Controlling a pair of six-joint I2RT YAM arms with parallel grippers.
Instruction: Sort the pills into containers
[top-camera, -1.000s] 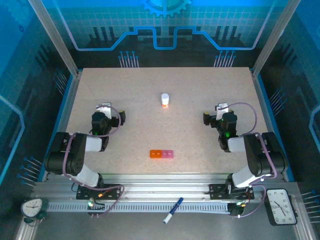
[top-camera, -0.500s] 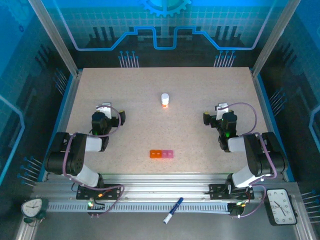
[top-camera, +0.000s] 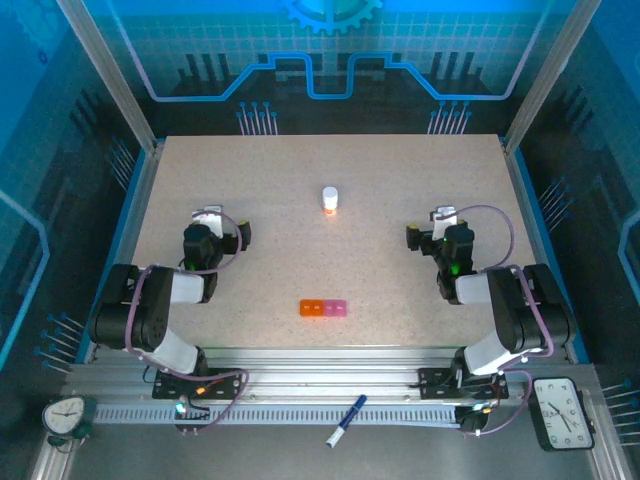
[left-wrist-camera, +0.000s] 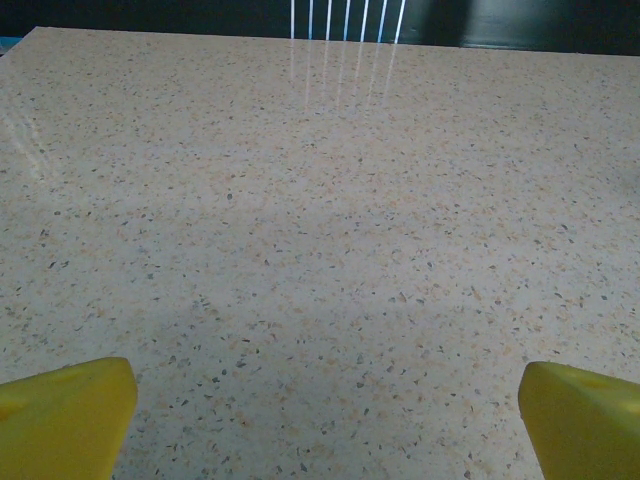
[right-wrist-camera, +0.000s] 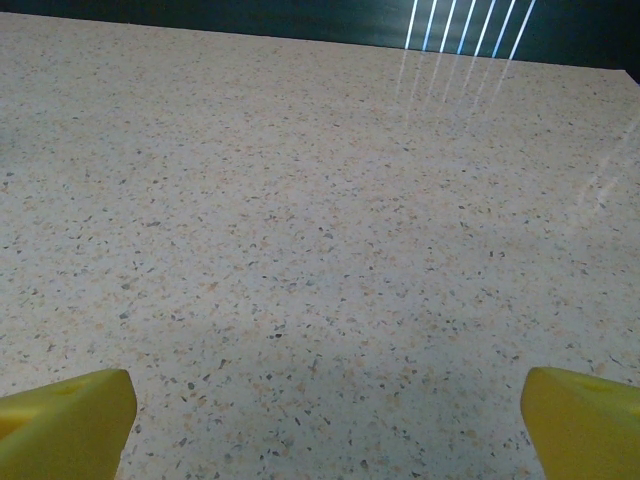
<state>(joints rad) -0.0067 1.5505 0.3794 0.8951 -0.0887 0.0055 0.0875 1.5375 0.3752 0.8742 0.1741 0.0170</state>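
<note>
No movement since earlier. Seeing left end effector (left-wrist-camera: 325, 415), right end effector (right-wrist-camera: 325, 420) spread wide, empty. Could skid tiny orange-and-pink translucent plastic cell strip (top-camera: 323, 308) with a clumsy nudge.

The speckled beige table (top-camera: 400, 170) carries two things. The containers (top-camera: 323, 309), one strip half orange and half pink, lie flat between the left gripper (top-camera: 220, 225) and the right gripper (top-camera: 432, 228), nearer the arm bases than either. A small white-capped bottle (top-camera: 330, 199) stands upright between the two grippers, slightly beyond both.
</note>
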